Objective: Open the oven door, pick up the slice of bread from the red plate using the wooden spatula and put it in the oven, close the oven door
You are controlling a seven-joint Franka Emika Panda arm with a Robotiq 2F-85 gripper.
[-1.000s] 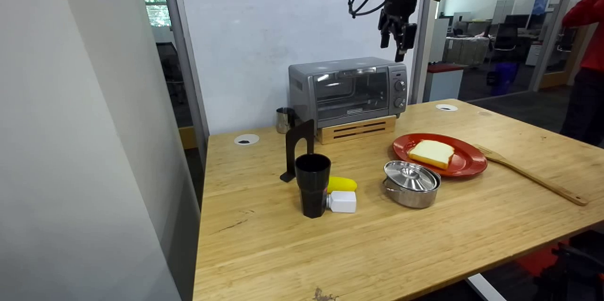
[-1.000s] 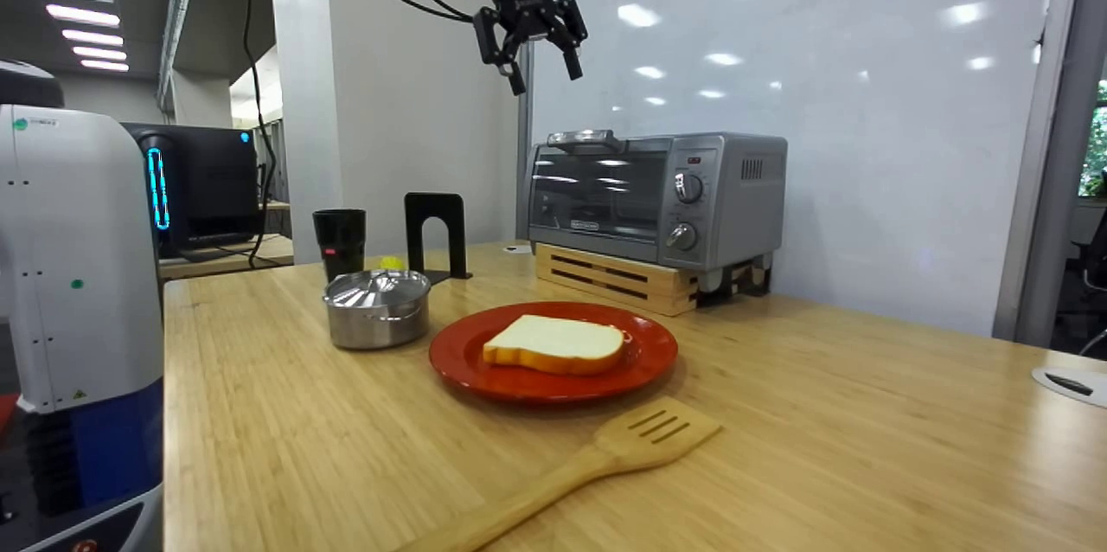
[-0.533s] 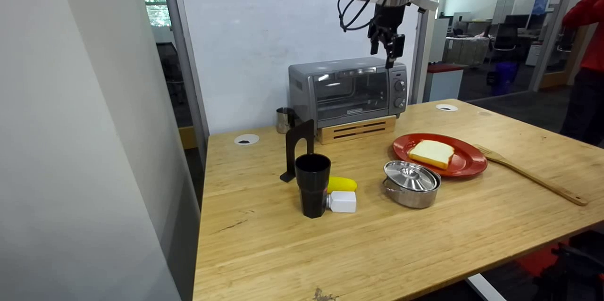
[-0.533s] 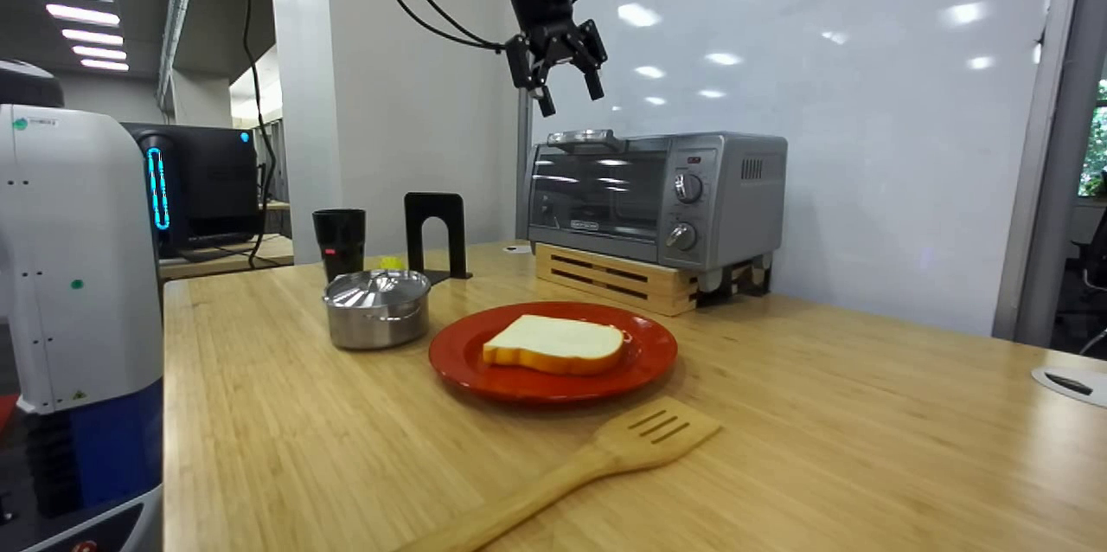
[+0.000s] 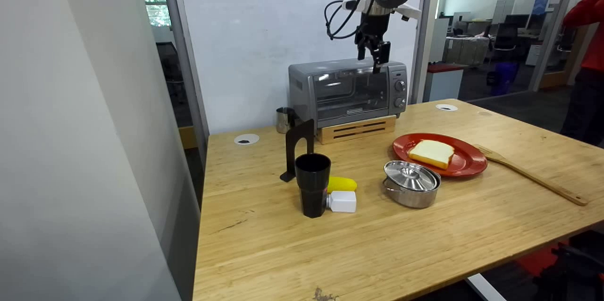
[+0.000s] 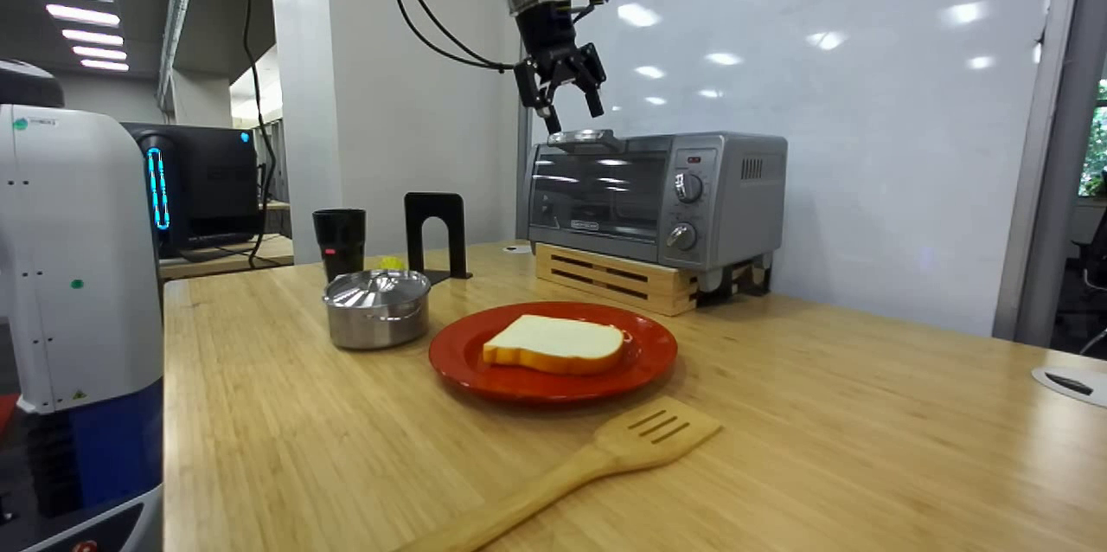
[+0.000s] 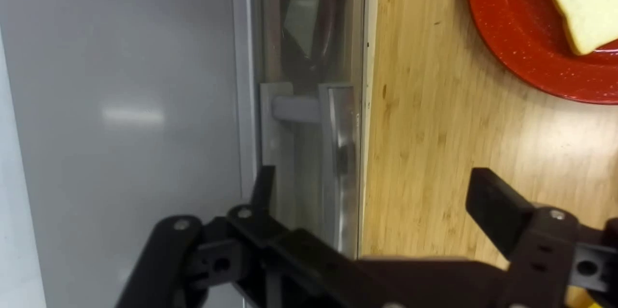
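The silver oven point(image 6: 751, 189) has its dark glass oven door point(image 5: 351, 93) closed, with the handle bar point(image 6: 585, 139) along the top edge. Just above that handle hangs my gripper point(image 6: 574, 112), fingers spread and nothing between them. From the wrist, the handle point(image 7: 340, 163) lies between the open gripper point(image 7: 374, 185) fingers, nearer the left one; contact cannot be made out. A pale slice of bread point(image 6: 558, 340) lies flat on the red plate point(image 6: 458, 375). The wooden spatula point(image 6: 597, 457) rests on the table beside the plate, its slotted end near the rim.
Under the oven is a slatted wooden stand point(image 6: 614, 279). A lidded metal pot point(image 5: 413, 192) sits close to the plate. Further along stand a black cup point(image 5: 313, 188), a black bookend point(image 5: 290, 154), a yellow object point(image 5: 342, 183), a white block point(image 5: 342, 202) and a metal pitcher point(image 5: 283, 121).
The open gripper has come down and across over the oven front, closer to the door handle. Oven, plate, bread and spatula have not moved.
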